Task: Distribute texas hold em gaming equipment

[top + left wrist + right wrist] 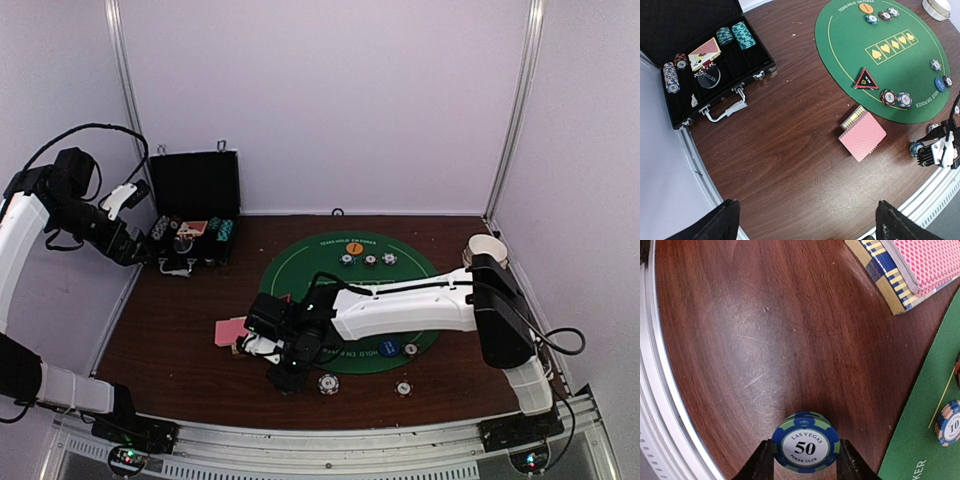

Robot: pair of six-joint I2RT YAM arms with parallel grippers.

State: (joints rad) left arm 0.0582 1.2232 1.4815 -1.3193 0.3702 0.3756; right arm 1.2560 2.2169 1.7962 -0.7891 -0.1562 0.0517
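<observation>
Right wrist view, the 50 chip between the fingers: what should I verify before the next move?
1. Grip: the right gripper has a finger against each side of the 50 chip, and the chip sits centred. Ok.
2. Chip lifted off the table: cannot tell.
3. Card deck stands apart from the fingers. Ok.
4. Green mat edge lies beside the gripper, and the neighbouring chip on it is not touching. Ok.
5. Left gripper is open and empty, far off by the black case, clear of the right arm. Ok.
6. Target spot for this chip: cannot tell.
</observation>
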